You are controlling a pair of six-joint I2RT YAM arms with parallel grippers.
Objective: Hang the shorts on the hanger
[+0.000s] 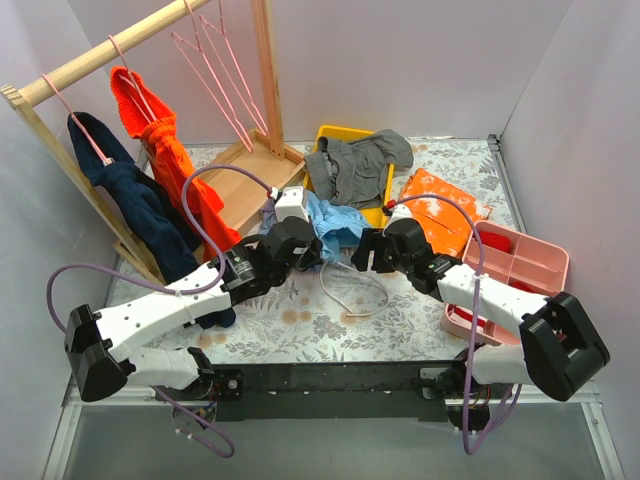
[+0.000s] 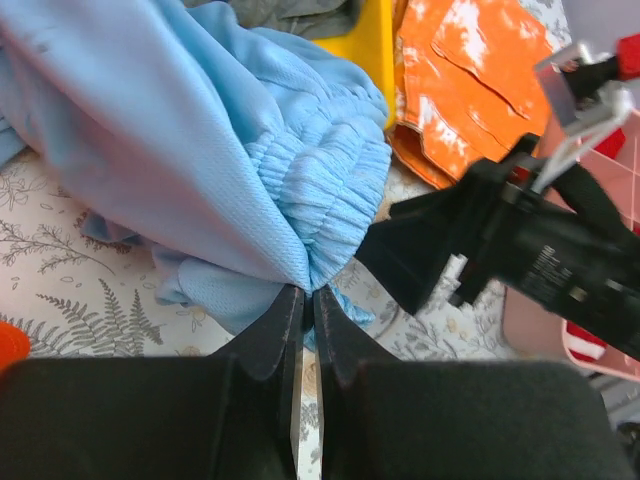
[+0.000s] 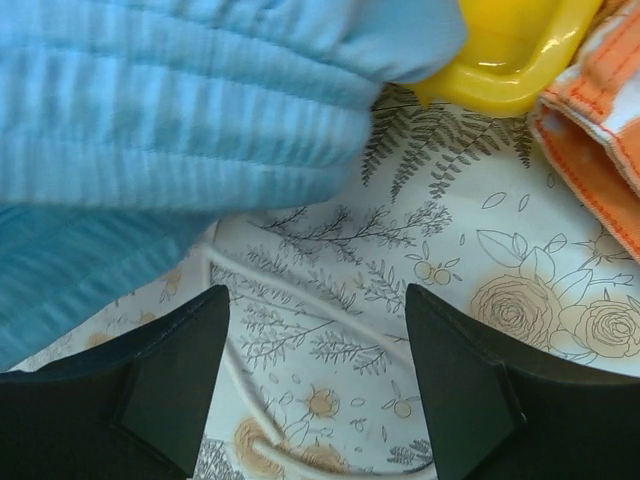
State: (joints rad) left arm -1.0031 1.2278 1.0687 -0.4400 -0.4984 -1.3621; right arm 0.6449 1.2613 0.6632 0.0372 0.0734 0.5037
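Near: left gripper (image 2: 305, 292) pinches the waistband edge of the shorts (image 2: 200, 130). The right gripper (image 3: 315, 295) is spread over the table (image 3: 450, 230), with the shorts at its 10 o'clock. Shorts bunched mid-table. The free hanger (image 1: 212, 94) hangs on the rail (image 1: 100, 58) at 11 o'clock, well apart — left arm nearer.

Left end effector (image 2: 306, 300) pinching shorts (image 2: 200, 130)
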